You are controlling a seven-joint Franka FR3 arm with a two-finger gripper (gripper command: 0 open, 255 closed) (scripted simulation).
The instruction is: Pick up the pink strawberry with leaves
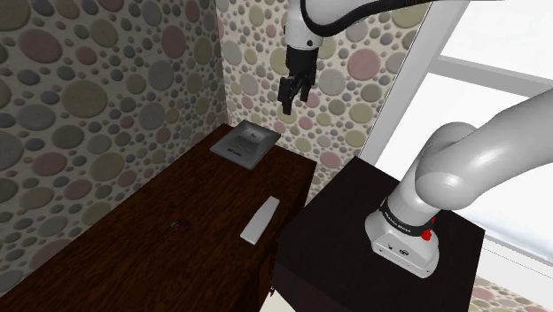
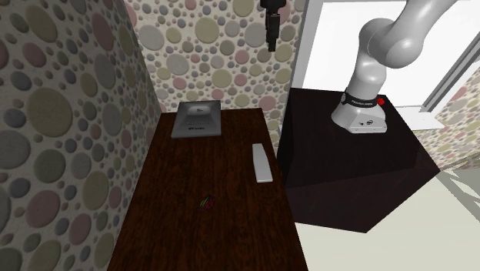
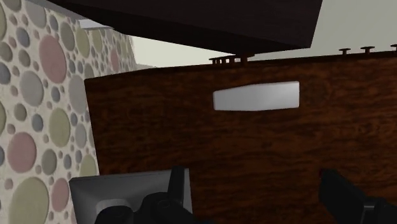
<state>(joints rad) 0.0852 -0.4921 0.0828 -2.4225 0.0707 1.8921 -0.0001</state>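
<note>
Nothing lifted yet; the whole pick lies ahead.

The gripper point(image 1: 291, 106) hangs high, fingers spread and empty, well beyond the far end of the pale slab point(image 1: 260, 219). The tiny reddish-pink strawberry point(image 1: 180, 226) lies on the dark table point(image 1: 124, 239) near that slab, on its side away from the stand point(image 1: 346, 230).

We see our white arm point(image 1: 461, 168) rise from the lower right of the shoulder view and bend across to the top centre. There the black gripper point(image 1: 293, 101) hangs pointing downward. In the wrist view its fingers point(image 3: 348, 198) stand apart, clasping nothing.
</note>
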